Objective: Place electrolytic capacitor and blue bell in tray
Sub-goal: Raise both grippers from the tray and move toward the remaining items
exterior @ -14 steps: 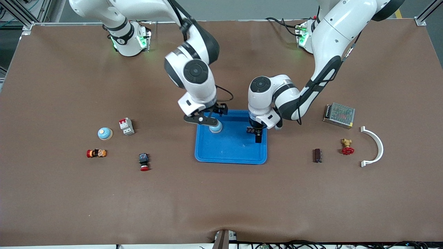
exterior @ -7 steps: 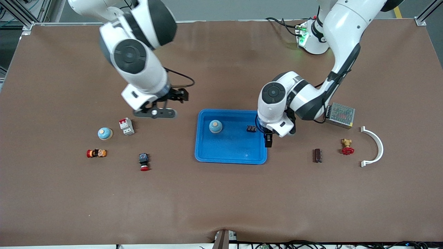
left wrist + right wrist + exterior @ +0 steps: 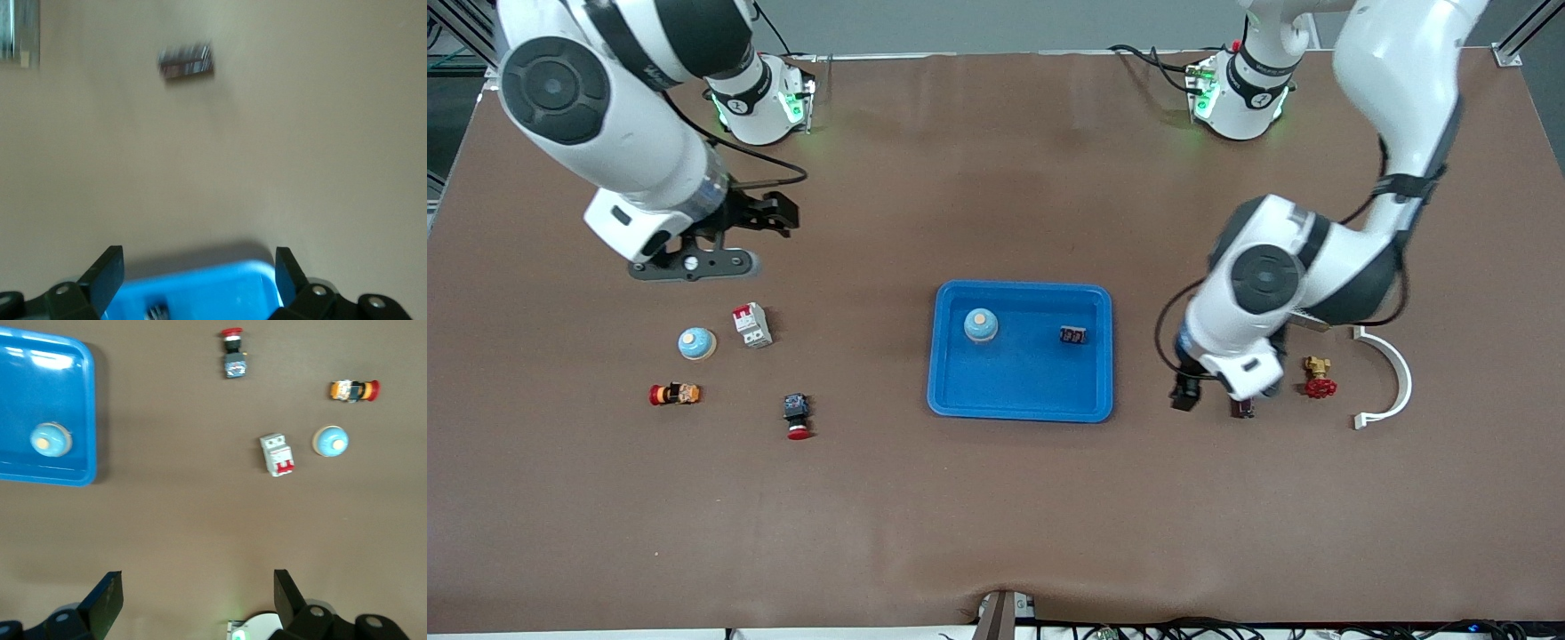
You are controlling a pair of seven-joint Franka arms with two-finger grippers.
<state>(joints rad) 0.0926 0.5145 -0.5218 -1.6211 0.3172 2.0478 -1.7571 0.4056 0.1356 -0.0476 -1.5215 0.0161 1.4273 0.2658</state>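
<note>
The blue tray (image 3: pixel 1020 402) lies mid-table. A blue bell (image 3: pixel 980 325) and the small dark electrolytic capacitor (image 3: pixel 1073 335) rest in it, apart from each other. A second blue bell (image 3: pixel 696 343) sits on the table toward the right arm's end. My right gripper (image 3: pixel 694 265) is open and empty, up over bare table near that second bell. My left gripper (image 3: pixel 1209 396) is open and empty, beside the tray toward the left arm's end. The right wrist view shows the tray (image 3: pixel 89 420) with its bell (image 3: pixel 50 440). The left wrist view shows a tray corner (image 3: pixel 220 287) and the capacitor (image 3: pixel 157 312).
Near the second bell lie a circuit breaker (image 3: pixel 751 324), an orange toy (image 3: pixel 675 394) and a red push button (image 3: pixel 797 416). Toward the left arm's end are a dark brown block (image 3: pixel 186 61), a red valve (image 3: pixel 1319 378), a white curved piece (image 3: pixel 1392 373) and a metal box (image 3: pixel 17 30).
Both grippers have let go of the bell and the capacitor in the tray. They have risen and moved away, each toward its own end of the table.
</note>
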